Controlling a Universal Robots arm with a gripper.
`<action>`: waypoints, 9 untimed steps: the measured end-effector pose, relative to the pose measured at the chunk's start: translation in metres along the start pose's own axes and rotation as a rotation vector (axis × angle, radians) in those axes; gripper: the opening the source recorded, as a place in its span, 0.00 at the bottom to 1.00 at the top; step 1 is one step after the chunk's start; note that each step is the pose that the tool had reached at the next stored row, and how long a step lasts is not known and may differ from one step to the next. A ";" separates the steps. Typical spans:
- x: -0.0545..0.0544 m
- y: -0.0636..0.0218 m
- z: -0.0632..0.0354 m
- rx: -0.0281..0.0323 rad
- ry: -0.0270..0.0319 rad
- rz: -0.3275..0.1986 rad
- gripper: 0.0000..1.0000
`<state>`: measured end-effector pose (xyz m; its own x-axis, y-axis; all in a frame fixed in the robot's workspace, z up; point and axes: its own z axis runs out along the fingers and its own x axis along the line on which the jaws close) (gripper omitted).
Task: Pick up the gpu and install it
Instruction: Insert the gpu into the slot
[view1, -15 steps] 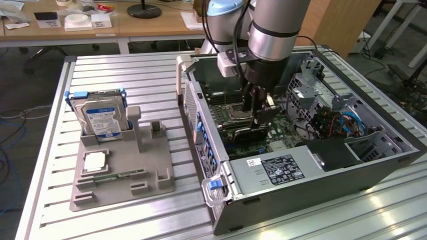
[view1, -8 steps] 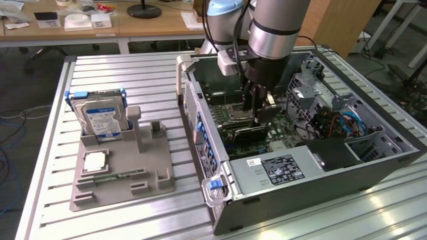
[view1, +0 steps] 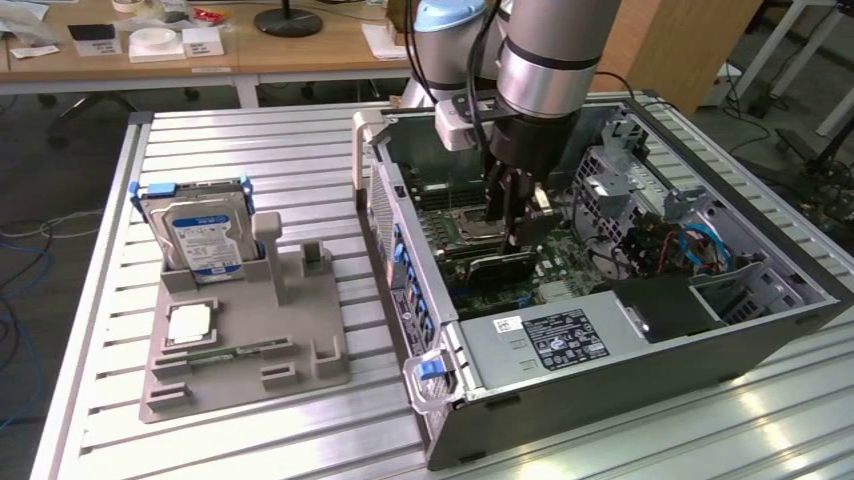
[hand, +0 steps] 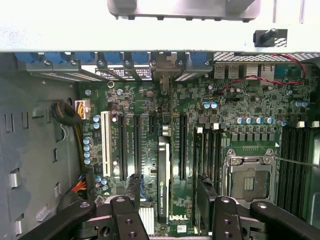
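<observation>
End effector: the end effector (hand: 167, 200) hung inside the open computer case (view1: 641, 350), low over the motherboard (hand: 240, 105), with its two black fingers (hand: 134, 192) standing apart and nothing clamped between them.
Gpu: the gpu (hand: 163, 175) stood on edge in a motherboard slot, seen edge-on as a thin dark card directly between the spread fingers, with a gap on each side; its metal bracket end (hand: 164, 75) reached the rear wall of the case.
Gpu, exterior view: the dark card (view1: 505, 262) sat just below the fingertips (view1: 514, 235), upright on the board.
Arm: the grey and silver arm (view1: 547, 70) came down from above into the case, with a cable running alongside it.
Motherboard: green, with black expansion slots, one white slot (hand: 105, 145), an empty processor socket (hand: 248, 177) and memory slots (hand: 295, 165) beside that.
Case: a black tower lying on its side, panel off, with a power supply (view1: 554, 345) at the near end and blue cables (view1: 701, 245) toward the exterior view's right.
Fixture: a grey holder tray (view1: 247, 350) lay on the counter, well apart from the case on the exterior view's left, carrying a silver hard drive (view1: 200, 235) with a blue-white label, standing upright, a processor chip (view1: 187, 322) lying flat, and a narrow green memory stick (view1: 227, 353).
Counter: a ribbed aluminium counter (view1: 240, 140) carried the case and the tray.
Room: wooden desks (view1: 267, 50) stood behind with small boxes and a black round stand base (view1: 288, 20); the floor was grey with loose cables (view1: 20, 240) at the exterior view's left.
</observation>
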<state>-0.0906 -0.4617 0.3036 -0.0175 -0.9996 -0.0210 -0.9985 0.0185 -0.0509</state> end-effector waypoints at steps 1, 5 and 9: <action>0.000 -0.0001 -0.0009 0.0000 0.0000 0.000 0.58; 0.000 -0.0002 -0.0044 0.0002 -0.0003 0.000 0.58; 0.000 -0.0003 -0.0054 0.0003 -0.0006 0.000 0.58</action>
<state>-0.0906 -0.4616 0.3090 -0.0175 -0.9996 -0.0216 -0.9985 0.0185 -0.0513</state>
